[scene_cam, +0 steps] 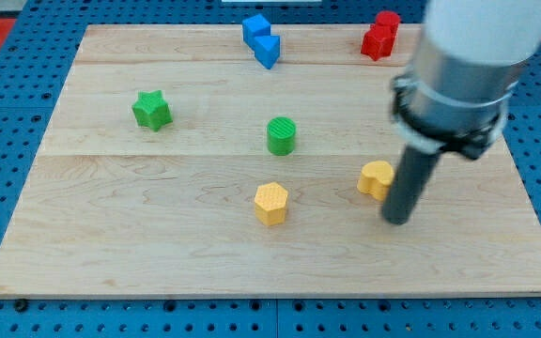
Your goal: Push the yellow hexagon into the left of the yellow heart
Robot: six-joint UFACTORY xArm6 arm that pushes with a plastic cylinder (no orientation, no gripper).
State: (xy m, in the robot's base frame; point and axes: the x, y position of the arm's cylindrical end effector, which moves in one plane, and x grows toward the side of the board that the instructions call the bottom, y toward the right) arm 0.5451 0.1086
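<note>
The yellow hexagon (271,203) sits on the wooden board (158,244), a little below the middle. The yellow heart (376,178) lies to its right, with a clear gap between them. My tip (397,221) rests on the board just right of and slightly below the heart, touching or nearly touching its right edge. The rod hides part of the heart's right side. The hexagon is well to the left of my tip.
A green cylinder (282,135) stands above the hexagon. A green star (151,110) is at the left. A blue block (262,39) and a red block (379,36) sit near the top edge. The arm's body (468,66) covers the upper right.
</note>
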